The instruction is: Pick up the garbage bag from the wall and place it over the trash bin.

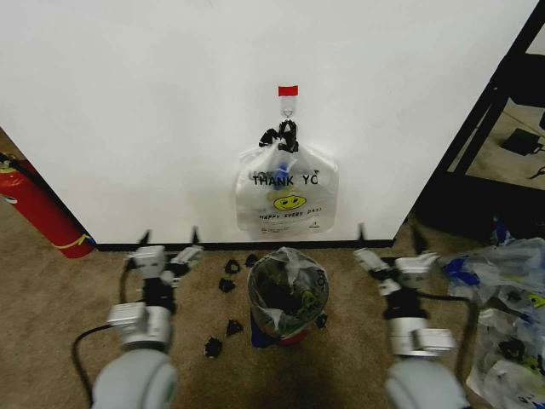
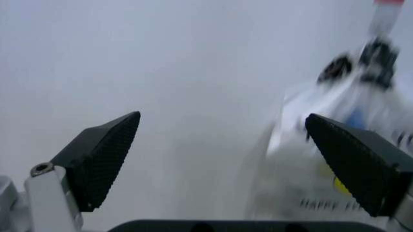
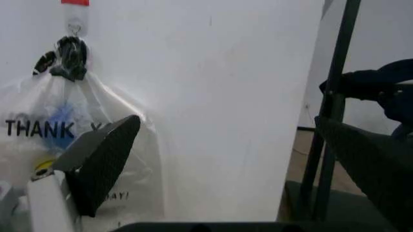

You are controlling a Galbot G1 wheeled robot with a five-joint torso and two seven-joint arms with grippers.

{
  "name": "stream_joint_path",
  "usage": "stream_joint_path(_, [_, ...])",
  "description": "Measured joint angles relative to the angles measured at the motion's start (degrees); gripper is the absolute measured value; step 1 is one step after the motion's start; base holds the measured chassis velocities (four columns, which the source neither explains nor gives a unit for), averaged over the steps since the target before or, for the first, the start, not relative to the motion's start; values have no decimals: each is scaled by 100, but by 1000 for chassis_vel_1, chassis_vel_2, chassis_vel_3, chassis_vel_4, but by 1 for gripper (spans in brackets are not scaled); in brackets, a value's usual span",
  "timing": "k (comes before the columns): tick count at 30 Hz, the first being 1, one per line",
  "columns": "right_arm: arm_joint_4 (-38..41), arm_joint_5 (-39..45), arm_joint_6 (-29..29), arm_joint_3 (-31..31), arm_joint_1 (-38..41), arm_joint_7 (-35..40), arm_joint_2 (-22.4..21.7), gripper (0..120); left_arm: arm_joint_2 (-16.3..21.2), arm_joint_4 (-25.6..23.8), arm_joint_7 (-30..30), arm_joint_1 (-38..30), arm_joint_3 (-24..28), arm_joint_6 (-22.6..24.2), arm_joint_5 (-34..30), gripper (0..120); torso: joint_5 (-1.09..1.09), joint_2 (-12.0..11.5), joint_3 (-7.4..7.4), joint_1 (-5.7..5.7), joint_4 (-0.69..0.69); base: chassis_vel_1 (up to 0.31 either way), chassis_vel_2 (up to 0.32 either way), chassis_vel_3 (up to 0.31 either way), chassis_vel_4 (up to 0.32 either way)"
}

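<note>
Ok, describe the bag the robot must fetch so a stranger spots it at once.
Find the white wall and the red tape strip on it. From the hook below hangs the garbage bag, printed THANK YOU with a yellow smiley. Unlike the bags heaped on the floor at right, it hangs off the carpet.

The garbage bag (image 2: 322, 145) is blurred in the left wrist view.

A red fire extinguisher (image 1: 38, 209) is leaning against the floor, well off to the left of the black frame (image 1: 485, 128). Small black clips (image 1: 228, 285) are lying scattered on the brown carpet (image 1: 51, 298), between the two. Just below the frame's foot, a heap of crumpled plastic bags (image 1: 507, 315) is spreading over the carpet. Beyond the frame, a dark object (image 1: 518, 141) is sitting on the floor.
</note>
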Motion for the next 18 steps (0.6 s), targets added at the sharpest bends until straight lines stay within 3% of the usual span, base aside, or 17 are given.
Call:
stream_joint_path(2, [13, -80, 139, -21, -199, 1, 8, 100, -14, -125, 133, -17, -160, -17, -197, 100, 1, 0, 0, 0, 7, 0, 0, 0, 0])
stream_joint_path(8, [29, -312, 221, -245, -396, 14, 189, 100, -30, -325, 295, 118, -225, 9, -415, 100, 0, 0, 0, 0, 5, 0, 0, 0, 0])
stream_joint_path(18, [-231, -572, 393, -366, -388, -6, 337, 100, -49, -388, 519, 449, -100, -163, -39, 100, 0, 0, 0, 0, 6, 0, 0, 0, 0])
